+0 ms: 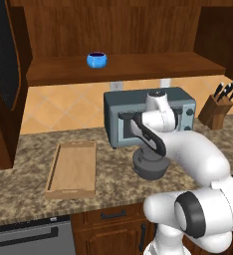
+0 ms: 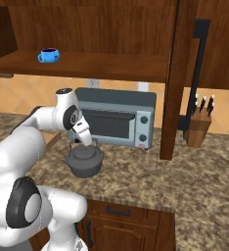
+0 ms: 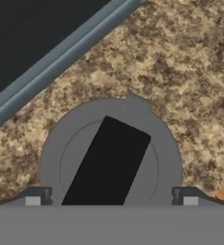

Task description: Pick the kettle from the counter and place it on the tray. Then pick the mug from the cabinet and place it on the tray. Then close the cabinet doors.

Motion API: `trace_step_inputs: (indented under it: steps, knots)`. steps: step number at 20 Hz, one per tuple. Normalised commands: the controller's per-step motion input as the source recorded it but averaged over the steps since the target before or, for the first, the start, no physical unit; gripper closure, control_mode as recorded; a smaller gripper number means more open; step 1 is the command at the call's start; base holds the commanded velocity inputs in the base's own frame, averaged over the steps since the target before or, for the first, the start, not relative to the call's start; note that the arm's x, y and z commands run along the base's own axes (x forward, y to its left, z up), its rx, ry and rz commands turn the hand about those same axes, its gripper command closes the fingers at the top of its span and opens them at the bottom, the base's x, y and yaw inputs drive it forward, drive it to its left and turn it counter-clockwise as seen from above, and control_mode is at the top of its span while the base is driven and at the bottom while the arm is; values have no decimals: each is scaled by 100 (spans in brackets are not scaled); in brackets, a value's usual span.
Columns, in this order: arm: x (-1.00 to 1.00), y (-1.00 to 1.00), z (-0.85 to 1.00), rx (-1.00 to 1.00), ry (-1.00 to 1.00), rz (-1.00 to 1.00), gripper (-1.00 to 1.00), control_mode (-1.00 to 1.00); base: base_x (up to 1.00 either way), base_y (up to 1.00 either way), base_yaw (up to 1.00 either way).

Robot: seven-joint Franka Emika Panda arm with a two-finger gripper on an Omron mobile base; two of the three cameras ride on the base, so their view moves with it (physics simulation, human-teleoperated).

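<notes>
The hand (image 3: 111, 198) hangs straight above the kettle (image 2: 85, 162), fingers spread to either side of the black handle (image 3: 106, 162) and not yet touching it, which looks like the line-up for a top grasp on that handle. The kettle sits on the worktop (image 1: 113, 179) just in front of the toaster oven (image 1: 148, 112), so the oven's door is close behind the hand and leaves little room on that side. The tray (image 1: 72, 169) lies well to the left of the kettle with nothing between them. The mug (image 1: 96, 60) waits on the cabinet shelf (image 1: 138, 67) above the oven. A knife block (image 1: 217, 110) stands off to the oven's right, a door (image 2: 174, 78) hanging open near it
</notes>
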Motion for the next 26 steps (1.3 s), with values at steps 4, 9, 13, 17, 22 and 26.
trace_step_inputs:
  steps: [4, 9, 13, 17, 22, 26]
  knots:
    - [11, 10, -37, 0, 0, -8, -100, -100, 0, 0, 0]
    - [2, 1, -12, 0, 0, -4, 100, -100, 0, 0, 0]
    - [0, 0, 0, 0, 0, 0, 100, -100, 0, 0, 0]
    - [0, 5, 10, 0, 6, -2, 100, -100, 0, 0, 0]
    - [-3, 36, 88, 0, 4, -9, 100, -100, 0, 0, 0]
    - [0, 85, 80, 0, 0, -8, 100, -100, 0, 0, 0]
